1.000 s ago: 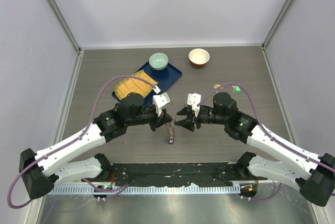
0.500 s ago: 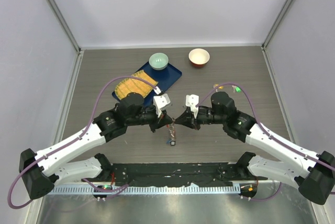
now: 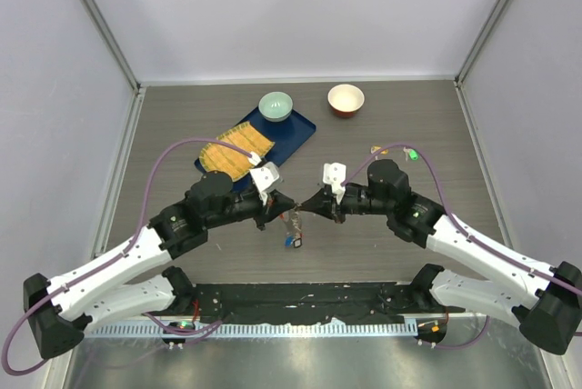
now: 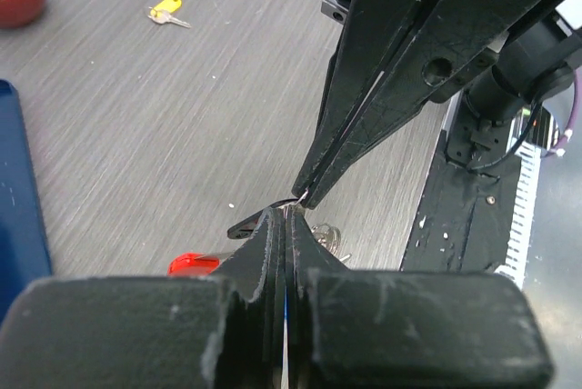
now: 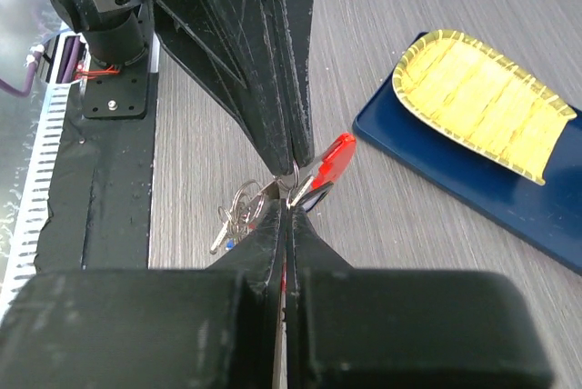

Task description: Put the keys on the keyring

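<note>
Both claws are clenched. We see the left gripper [image 3: 274, 212] and right gripper [image 3: 310, 208] tip to tip, jaws pressed together. Each pinches the thin silver wire of the keyring [image 3: 292, 228] at nearly the same spot.

We count one keyring. It hangs between the tips over the middle of the table [image 3: 182, 134], nearer the near edge. Its red loop [image 5: 329, 164] sticks out to one side and the small silver rings [image 5: 238, 209] bunch below.

We count two loose keys, a yellow key [image 3: 376, 149] and a green key [image 3: 412, 155]. They lie near each other on the table toward the right edge, well apart from both grippers.

Further out:
- One blue tray [image 3: 296, 133] sits toward the far edge, left of centre.
- One yellow mat [image 3: 238, 148] and one green bowl [image 3: 275, 105] are on the tray.
- One red bowl [image 3: 346, 99] stands on the table by the far edge.
</note>
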Robot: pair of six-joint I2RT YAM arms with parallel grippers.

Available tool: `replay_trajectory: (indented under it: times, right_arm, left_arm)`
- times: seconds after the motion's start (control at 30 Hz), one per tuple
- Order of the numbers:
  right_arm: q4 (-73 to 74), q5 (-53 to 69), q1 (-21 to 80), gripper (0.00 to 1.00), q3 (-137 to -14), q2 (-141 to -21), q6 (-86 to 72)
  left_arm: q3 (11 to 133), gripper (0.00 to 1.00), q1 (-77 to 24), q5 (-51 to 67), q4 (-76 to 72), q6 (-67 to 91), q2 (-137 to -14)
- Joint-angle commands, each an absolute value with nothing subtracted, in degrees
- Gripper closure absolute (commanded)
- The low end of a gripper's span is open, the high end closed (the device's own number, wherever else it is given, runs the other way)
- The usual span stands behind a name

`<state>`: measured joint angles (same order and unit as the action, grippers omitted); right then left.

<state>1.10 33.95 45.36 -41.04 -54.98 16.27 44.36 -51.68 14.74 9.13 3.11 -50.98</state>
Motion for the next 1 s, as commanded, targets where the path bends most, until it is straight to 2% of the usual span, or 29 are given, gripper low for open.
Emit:
replay_trajectory:
  times: [0.0,0.13,0.47,0.97]
  right_arm:
    - [2.11,30.95,45.44,0.99,-41.57,-54.05,15.82]
    - [1.50,30.58,45.44,0.99,-41.05,-53.88,15.56]
    - [0.26,31.38,47.19,0.99,-40.25,-55.55,15.21]
    - [-9.13,31.73,48.69,0.99,-38.15,-56.87,10.55]
  left_arm:
    - [44.03,1.00,-51.24,9.76,0.61,4.66,-47.73]
    - [43.68,1.00,-51.24,8.26,0.27,5.80,-46.93]
    - [40.08,1.00,-51.24,6.42,-11.86,9.49,-48.34]
    - [37.09,1.00,-52.03,0.45,-24.87,13.01,-53.16]
